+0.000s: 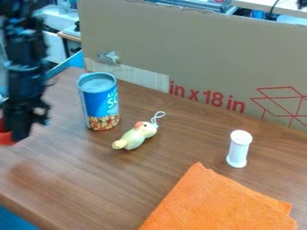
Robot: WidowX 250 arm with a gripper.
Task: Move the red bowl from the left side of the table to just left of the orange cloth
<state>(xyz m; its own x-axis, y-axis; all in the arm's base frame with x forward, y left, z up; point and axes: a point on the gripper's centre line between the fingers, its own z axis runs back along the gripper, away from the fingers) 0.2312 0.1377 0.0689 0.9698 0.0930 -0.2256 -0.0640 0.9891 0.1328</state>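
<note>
One end effector (23, 130) by red object (5, 138), blue can (97, 101) nearby

Work surface: brown wood-grain table (90, 188), with a soft sheen at 8 o'clock. Rear barrier: upright cardboard panel (174, 45), extending from 11 o'clock to 3 o'clock. Panel markings: red print (207, 97) at 2 o'clock; red line drawing (282, 98) at 3 o'clock. Attached at 11 o'clock: crumpled silvery piece (108, 57). Beyond the panel, 1 o'clock: pale desktop (269, 5) with dark cable (273, 9). Blue surface (12, 220): between 7 and 8 o'clock.
</note>
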